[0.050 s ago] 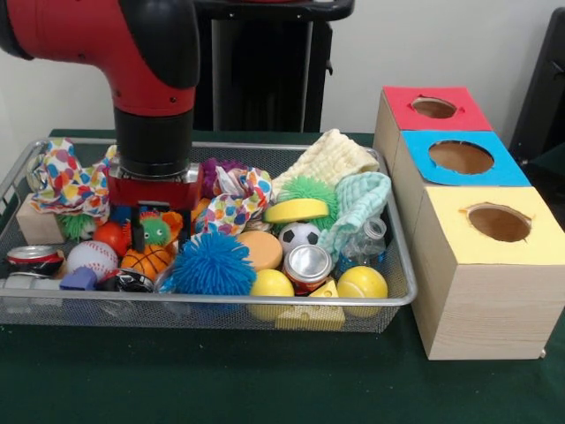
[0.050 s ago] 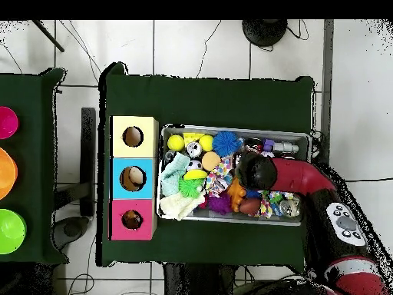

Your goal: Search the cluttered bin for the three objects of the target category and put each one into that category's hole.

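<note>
My gripper (image 1: 159, 231) is down inside the wire bin (image 1: 221, 300), at its left half. It stands open, one finger on each side of a small green fuzzy toy (image 1: 157, 228). Around it lie a red ball (image 1: 112, 236), a basketball (image 1: 146, 261) and a baseball (image 1: 91, 256). Further right are a blue spiky ball (image 1: 212, 263), a soccer ball (image 1: 298, 234) and two yellow balls (image 1: 271, 284) (image 1: 362, 283). Three boxes with holes stand right of the bin: red (image 1: 434, 108), blue (image 1: 462, 157), yellow (image 1: 497, 223). In the overhead view the arm (image 2: 253, 170) hides the gripper.
The bin also holds two cans (image 1: 307, 265) (image 1: 33, 259), a water bottle (image 1: 362, 243), cream (image 1: 331, 157) and mint cloths (image 1: 362, 199), patterned fabric (image 1: 234, 203), a green spiky ball (image 1: 309, 190) and a wooden block (image 1: 40, 225). Coloured bowls (image 2: 6, 173) sit on a second table.
</note>
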Tool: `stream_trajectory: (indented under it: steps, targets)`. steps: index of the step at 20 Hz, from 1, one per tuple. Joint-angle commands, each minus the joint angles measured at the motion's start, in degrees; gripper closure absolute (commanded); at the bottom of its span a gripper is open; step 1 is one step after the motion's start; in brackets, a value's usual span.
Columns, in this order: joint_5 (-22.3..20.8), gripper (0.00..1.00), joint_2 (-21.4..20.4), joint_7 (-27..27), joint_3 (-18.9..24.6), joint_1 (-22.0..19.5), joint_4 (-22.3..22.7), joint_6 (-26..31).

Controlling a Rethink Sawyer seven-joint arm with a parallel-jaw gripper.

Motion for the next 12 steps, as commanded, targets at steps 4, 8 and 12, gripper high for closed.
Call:
stream_trajectory:
  steps: [4, 8, 12]
  targets:
    - [1.0, 0.00, -0.8, 13.7, -3.3, 8.9, 11.6, -5.5]
    - [3.7, 0.00, -3.5, 17.2, -6.3, 13.8, 14.4, -5.5]
    - [7.2, 0.00, -6.5, 21.1, -10.0, 19.2, 17.4, -5.6]
